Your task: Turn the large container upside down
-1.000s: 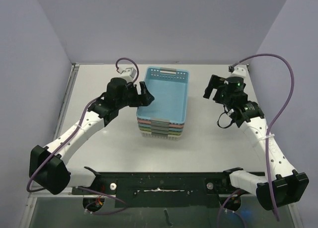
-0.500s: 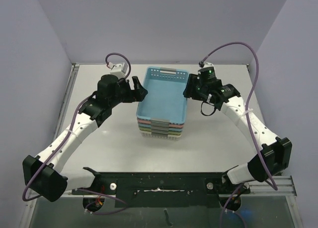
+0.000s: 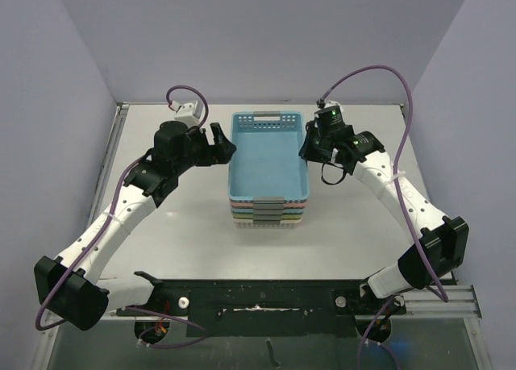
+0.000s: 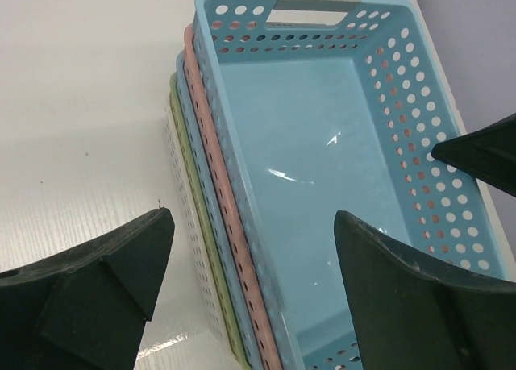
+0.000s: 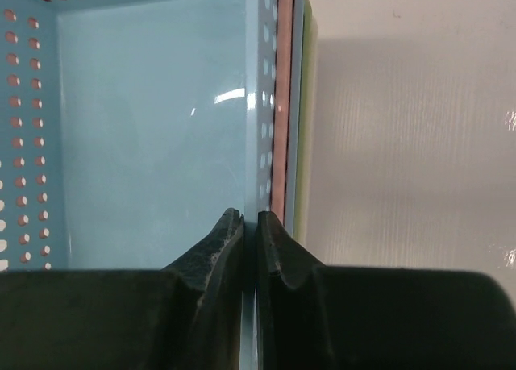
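The large container (image 3: 268, 156) is a light blue perforated basket with grey handles, sitting upright as the top one of a nested stack mid-table. My right gripper (image 3: 307, 151) is at its right long wall. In the right wrist view that gripper (image 5: 250, 217) is shut on the thin blue wall (image 5: 260, 80), one finger inside and one outside. My left gripper (image 3: 223, 145) stands open at the left long wall. In the left wrist view it (image 4: 254, 225) straddles the rims, with the blue container (image 4: 314, 168) partly between the fingers, and neither touches.
Under the blue basket nest pink (image 4: 211, 144), blue, green (image 4: 187, 193) and white baskets, whose front ends (image 3: 268, 214) show in the top view. Bare white table (image 3: 161, 241) lies around the stack. Purple walls close the back and sides.
My right arm swung in from the right to the container's right wall and shut on it. The stack turned square and shifted slightly right. My left gripper drew back a little, still open.
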